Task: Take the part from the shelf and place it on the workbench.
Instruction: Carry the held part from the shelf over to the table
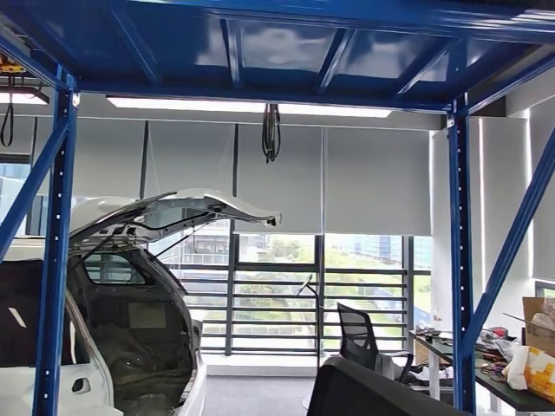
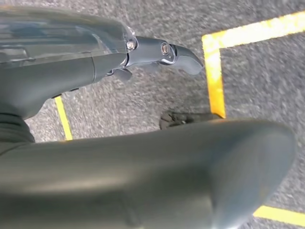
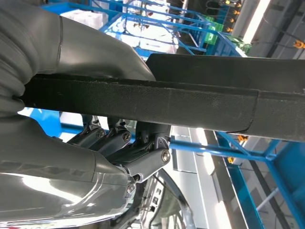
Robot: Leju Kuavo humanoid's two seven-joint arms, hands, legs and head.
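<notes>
Blue racking and a white car are filling my forward view.
My right hand is gripping the black part, thumb above, fingers beneath; my left hand is hanging slack over the floor.

No readable text, labels, brands or numbers anywhere. Yellow floor lines carry no lettering. Boxes on the cluttered surface at right show print too small to make out.

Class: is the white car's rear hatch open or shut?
Open: the white car's rear hatch is raised high, exposing the dark cargo area.
</notes>
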